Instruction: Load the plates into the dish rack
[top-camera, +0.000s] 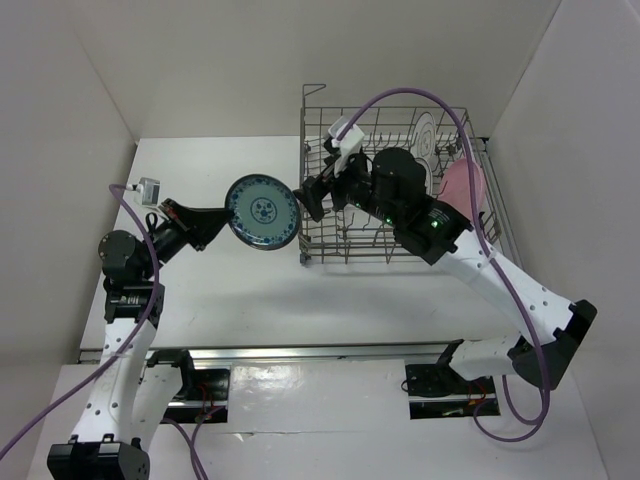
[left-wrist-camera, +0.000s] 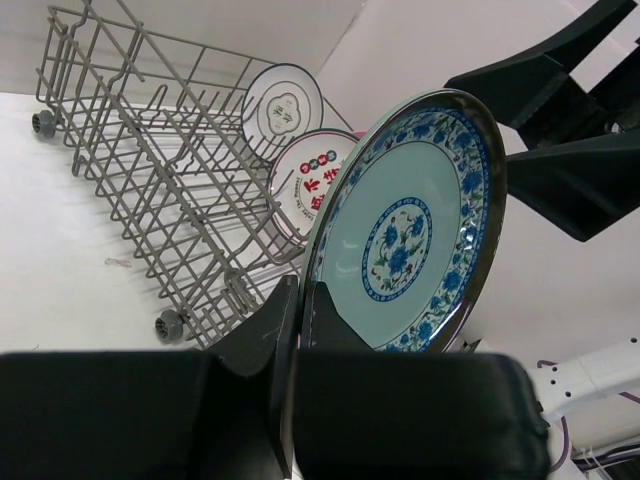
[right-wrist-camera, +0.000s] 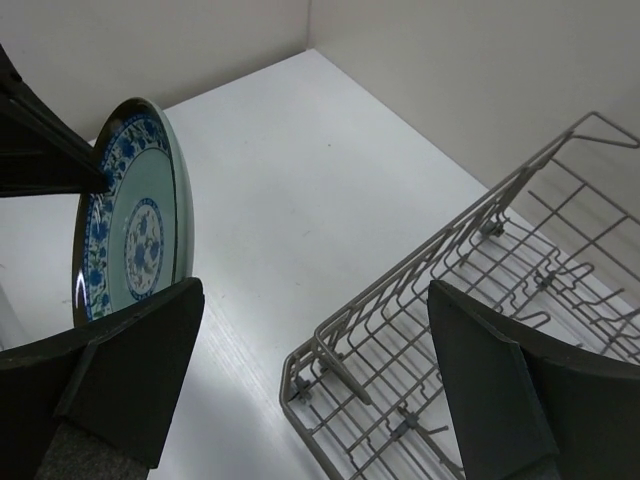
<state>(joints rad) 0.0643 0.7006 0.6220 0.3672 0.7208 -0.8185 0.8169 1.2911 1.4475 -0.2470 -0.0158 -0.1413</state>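
My left gripper (top-camera: 218, 222) is shut on the rim of the teal-green patterned plate (top-camera: 262, 212) and holds it roughly flat in the air, left of the grey wire dish rack (top-camera: 325, 240). The plate also shows in the left wrist view (left-wrist-camera: 410, 225) and the right wrist view (right-wrist-camera: 135, 215). My right gripper (top-camera: 308, 197) is open and empty, its fingers close to the plate's right edge, above the rack's left end (right-wrist-camera: 420, 330). In the rack stand the white dark-rimmed plate (left-wrist-camera: 283, 108), the red-patterned plate (left-wrist-camera: 312, 185) and the pink plate (top-camera: 464, 190).
White walls close the table in at the back and both sides. The rack stands on small wheels (left-wrist-camera: 170, 324) at the back right. A metal rail (top-camera: 300, 352) runs along the near edge by the arm bases.
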